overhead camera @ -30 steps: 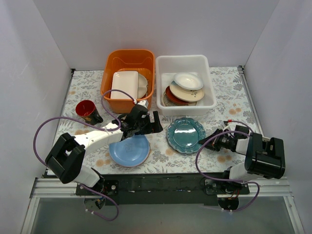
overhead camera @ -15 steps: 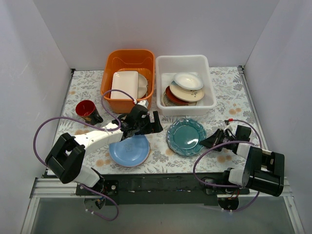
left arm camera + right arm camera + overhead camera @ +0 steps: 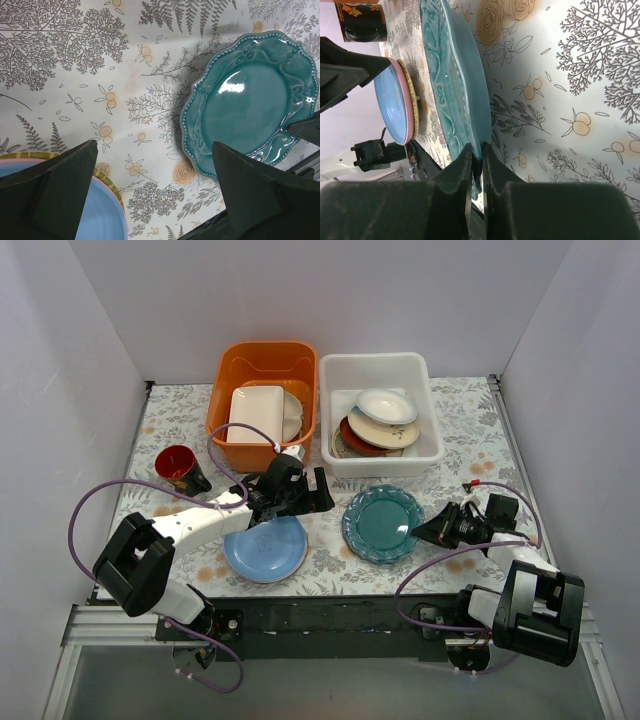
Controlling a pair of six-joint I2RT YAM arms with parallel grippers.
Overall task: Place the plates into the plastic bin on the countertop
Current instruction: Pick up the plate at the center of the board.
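Note:
The teal scalloped plate (image 3: 382, 522) lies on the countertop (image 3: 460, 440) in front of the white plastic bin (image 3: 380, 370). My right gripper (image 3: 426, 534) is shut on its right rim, the fingers (image 3: 465, 170) pinching the edge; the plate (image 3: 455, 85) tilts slightly. A light blue plate (image 3: 265, 549) sits on a stack at the front left, also in the left wrist view (image 3: 95, 215). My left gripper (image 3: 318, 498) is open and empty above the cloth, between the blue plate and the teal plate (image 3: 250, 100). The bin holds a cream leaf plate (image 3: 386, 407), a red-brown plate (image 3: 357, 436) and others.
An orange tub (image 3: 262, 365) with a cream rectangular dish (image 3: 256, 413) stands left of the bin. A red cup (image 3: 180, 467) stands at the left. White walls close in three sides.
My right arm swung outward and lower at the right edge, the gripper staying at the teal plate's right rim. The plate shifted slightly. The left arm has not moved.

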